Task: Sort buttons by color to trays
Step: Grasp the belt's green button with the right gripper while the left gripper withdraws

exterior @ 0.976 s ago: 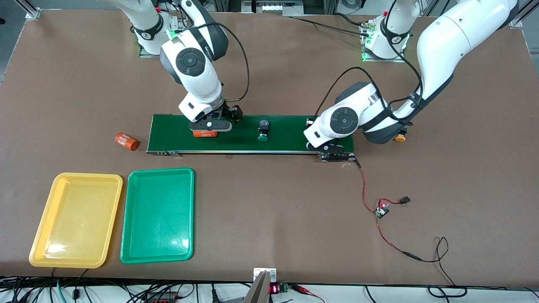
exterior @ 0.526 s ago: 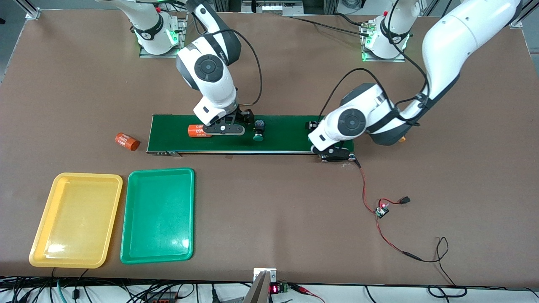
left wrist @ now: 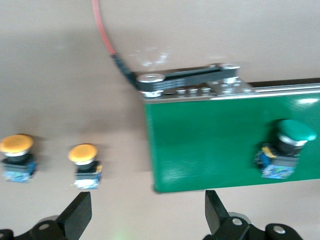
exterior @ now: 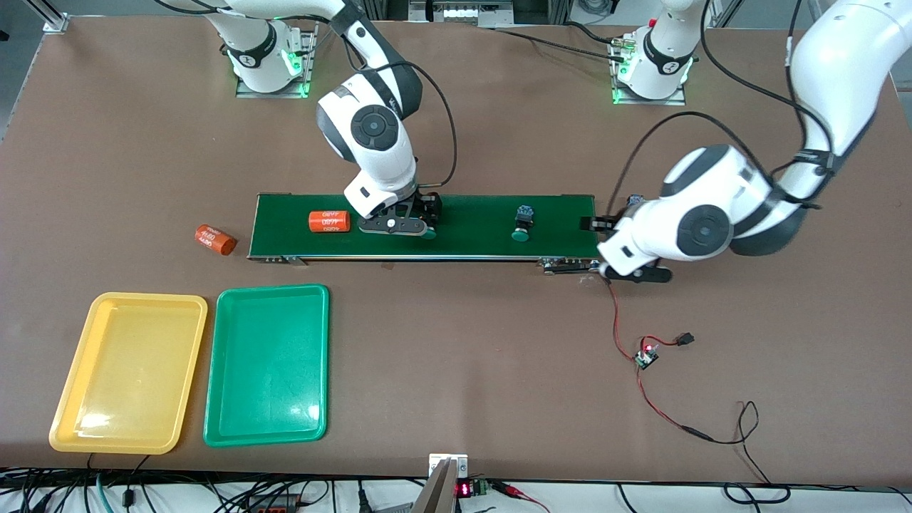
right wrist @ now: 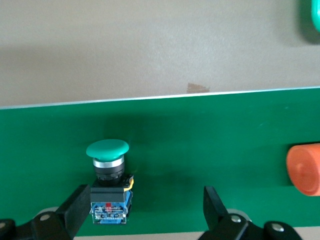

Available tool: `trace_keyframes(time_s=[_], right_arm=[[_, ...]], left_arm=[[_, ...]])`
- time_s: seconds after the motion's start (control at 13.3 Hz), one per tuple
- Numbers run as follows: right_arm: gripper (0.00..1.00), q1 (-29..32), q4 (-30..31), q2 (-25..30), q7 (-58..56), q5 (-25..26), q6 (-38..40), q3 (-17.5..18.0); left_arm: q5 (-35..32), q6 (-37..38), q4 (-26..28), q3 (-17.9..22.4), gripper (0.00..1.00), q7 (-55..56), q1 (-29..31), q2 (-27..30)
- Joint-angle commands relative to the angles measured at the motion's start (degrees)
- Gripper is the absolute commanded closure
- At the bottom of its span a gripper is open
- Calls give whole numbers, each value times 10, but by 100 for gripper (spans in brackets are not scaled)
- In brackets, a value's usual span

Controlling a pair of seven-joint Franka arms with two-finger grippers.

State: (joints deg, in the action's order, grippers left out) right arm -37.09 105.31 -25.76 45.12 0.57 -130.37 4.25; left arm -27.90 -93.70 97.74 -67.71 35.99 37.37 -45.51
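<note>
The right gripper (exterior: 396, 225) hangs low over the belt (exterior: 470, 246), fingers (right wrist: 77, 207) spread wide and holding nothing. In the right wrist view a green-capped button (right wrist: 107, 175) lies between the open fingers but close to one of them, not centred.

Procedure, as a judgement: shift the right gripper until the button body sits midway between the fingers, descend, then close on the black-and-blue body rather than the round cap, which would likely slip. Carry it to the green tray (exterior: 221, 420).

An orange cylinder (exterior: 328, 221) lies on the belt just beside this gripper, toward the right arm's end; a second cylinder (exterior: 214, 240) lies off the belt.

The left gripper (exterior: 634, 274) is over the belt's other end, fingers (left wrist: 80, 212) likewise wide apart and empty. A second green button (exterior: 524, 222) lies on the belt near it. Two yellow-capped buttons (left wrist: 85, 165) sit on the table beside that belt end. The yellow tray (exterior: 71, 413) and the green tray, both empty, lie side by side nearer the camera.
</note>
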Motion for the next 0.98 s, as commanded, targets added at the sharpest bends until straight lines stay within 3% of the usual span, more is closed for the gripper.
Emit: trace_keyframes(time_s=[0.0,0.23,0.6,0.83,0.9], right_arm=[[0,-13,-18,-20,16,3,6,-8],[0,-12,-39,-31,14,2,7,-8],[0,-20,-40,-50,20,7,6,-8],[19,-24,-39,-57,11,16,4,-8],[30,-22,-36,-56,2,20,5,-8]], left_arm=[[-51,44,-5,27,0,-22,2,3],[-52,48,7,41,0,-43,39,6],[-56,57,-3,35,0,-52,45,17],[-56,47,-1,53,0,-66,35,22],[-48,38,2,84,0,-95,20,44]])
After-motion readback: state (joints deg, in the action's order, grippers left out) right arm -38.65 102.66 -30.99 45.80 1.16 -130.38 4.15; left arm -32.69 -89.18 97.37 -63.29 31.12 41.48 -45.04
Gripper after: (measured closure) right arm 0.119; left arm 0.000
